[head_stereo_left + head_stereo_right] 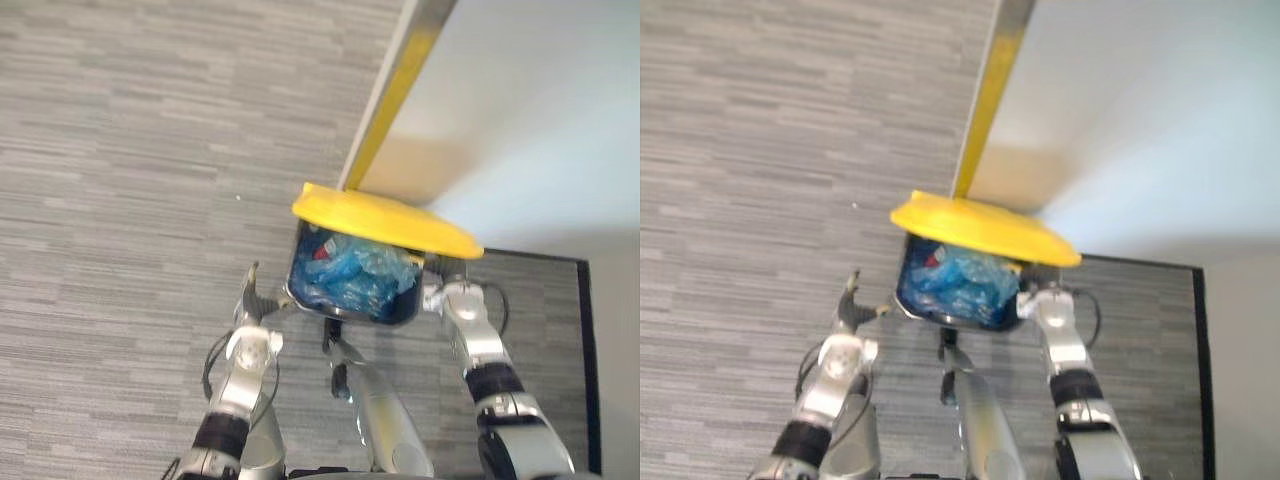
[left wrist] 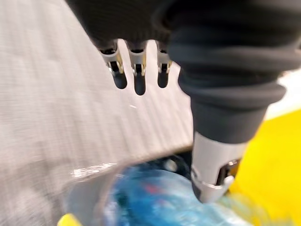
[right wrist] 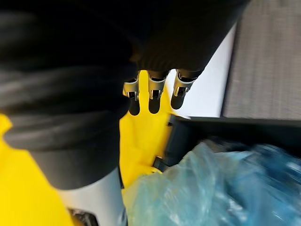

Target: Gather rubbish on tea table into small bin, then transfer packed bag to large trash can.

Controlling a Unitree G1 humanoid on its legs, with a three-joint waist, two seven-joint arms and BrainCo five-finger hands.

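Left eye view: left hand [image 1: 252,300] and right hand [image 1: 445,297] flank bin [image 1: 338,312], fingers straight, prob. having just let go of the bag; yellow lid [image 1: 385,220] tipped up, blue bag [image 1: 355,275] inside.

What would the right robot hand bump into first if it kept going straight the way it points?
Probably the yellow lid: in the right wrist view the right robot hand aims its straight fingers at that yellow surface, beside the blue bag. How close it is, is hard to judge.
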